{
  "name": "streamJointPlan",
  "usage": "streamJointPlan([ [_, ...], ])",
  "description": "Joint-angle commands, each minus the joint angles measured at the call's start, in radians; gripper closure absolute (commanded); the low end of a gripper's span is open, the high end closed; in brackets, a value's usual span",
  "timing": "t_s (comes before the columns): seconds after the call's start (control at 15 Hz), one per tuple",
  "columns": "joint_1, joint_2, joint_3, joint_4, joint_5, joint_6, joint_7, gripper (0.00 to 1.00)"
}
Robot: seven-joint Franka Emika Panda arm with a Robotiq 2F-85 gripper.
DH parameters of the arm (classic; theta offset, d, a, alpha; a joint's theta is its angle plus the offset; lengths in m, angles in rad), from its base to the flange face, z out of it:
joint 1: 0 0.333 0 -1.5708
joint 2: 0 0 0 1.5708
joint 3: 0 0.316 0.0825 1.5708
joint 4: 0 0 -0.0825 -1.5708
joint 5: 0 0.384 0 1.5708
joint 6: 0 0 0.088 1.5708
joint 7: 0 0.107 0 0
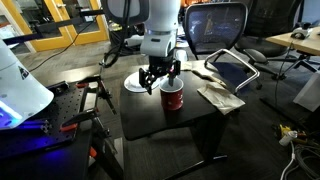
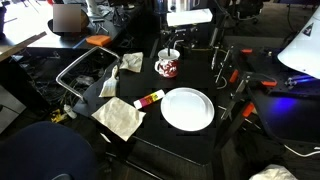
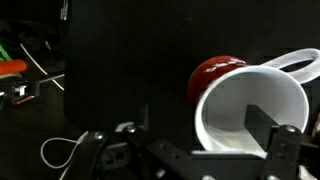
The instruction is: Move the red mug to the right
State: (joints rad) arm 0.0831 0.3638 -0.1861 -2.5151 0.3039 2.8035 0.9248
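Left to right in an exterior view: white plate (image 1: 133, 84), gripper (image 1: 161, 80), red mug (image 1: 172, 98), crumpled paper (image 1: 220, 98), all on the black table (image 1: 150, 125).

- Mug: upright, near the table's middle, just beside the plate, can't tell if they touch. The paper is apart from it.
- Gripper: jaws spread, clamped on nothing. It hangs just above the mug's rim, slightly to the plate side.
- Wrist view: the mug's white inside fills the right half and the handle (image 3: 300, 62) points away to the upper right. One finger (image 3: 272, 135) overlaps the mouth. Can't tell if it's inside the rim or only in front.

Handling, my read:
- Looks like ceramic: rigid, moderately heavy for its size, glazed and so slippery. It will chip if knocked or dropped.
- It looks empty, so no spill risk.
- Best hold: pinch the wall, one finger inside and one outside, on the side away from the handle. Spanning the full body doesn't look workable, as the mug is about as wide as the open jaws.
- Skip the handle: the mug would swing.
- Close firmly and lift just clear before moving it sideways. Dragging it risks tipping.
- Watch the paper if the path goes that way.
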Motion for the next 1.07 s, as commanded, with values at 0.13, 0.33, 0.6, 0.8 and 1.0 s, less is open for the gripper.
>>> streamJointPlan([
  [0.13,0.087,-0.23,-0.07,-0.159,-0.207,0.018,0.132,0.0],
  [0.33,0.068,-0.317,-0.059,-0.186,-0.367,-0.003,0.186,0.0],
  [0.6,0.007,-0.421,0.009,-0.208,-0.481,-0.016,0.155,0.0],
  [0.8,-0.032,-0.469,0.072,-0.216,-0.458,-0.016,0.098,0.0],
  [1.0,-0.065,-0.432,0.12,-0.188,-0.441,0.002,0.089,0.0],
])
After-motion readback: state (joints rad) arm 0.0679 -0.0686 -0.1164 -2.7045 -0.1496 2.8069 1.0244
